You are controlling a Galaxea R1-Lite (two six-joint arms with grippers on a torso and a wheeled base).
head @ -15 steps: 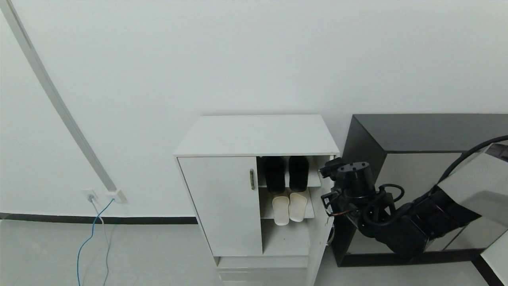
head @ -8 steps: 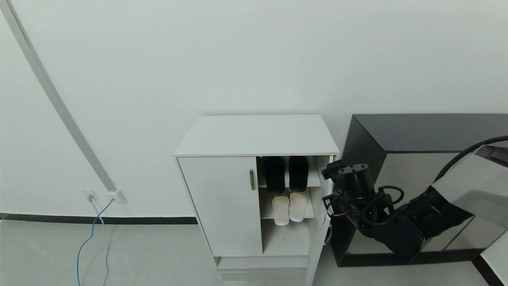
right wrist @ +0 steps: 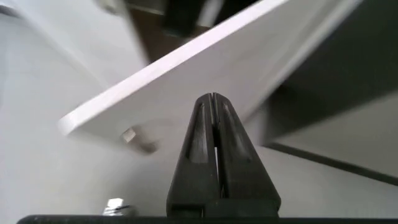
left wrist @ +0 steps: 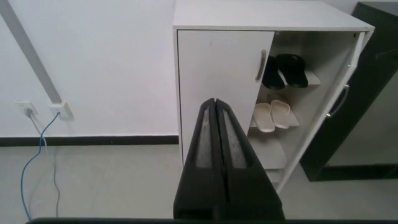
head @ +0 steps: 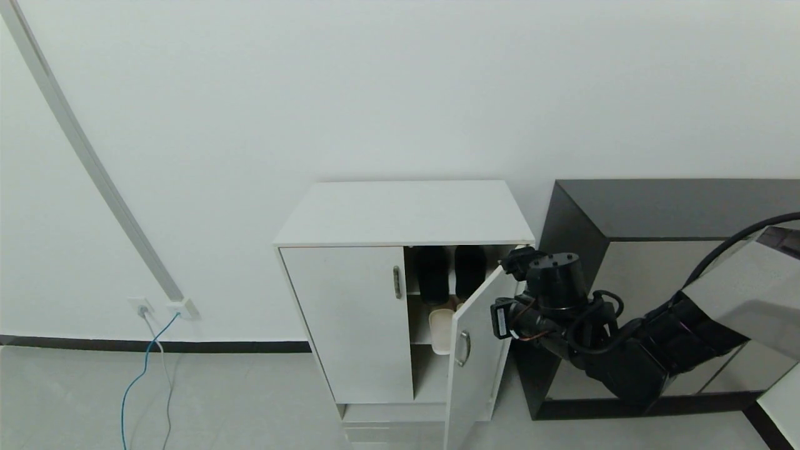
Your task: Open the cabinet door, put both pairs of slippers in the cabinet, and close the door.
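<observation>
Partly open cabinet door [head: 478, 350] is met by R gripper [right wrist: 214, 102], fingers pressed together.
Black slippers [left wrist: 291, 68] are seen on top shelf, white slippers [left wrist: 280, 115] below; L gripper [left wrist: 216, 106] likewise closed, empty.

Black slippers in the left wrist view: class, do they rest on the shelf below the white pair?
No, the black slippers lie one level above the white slippers inside the cabinet.
</observation>
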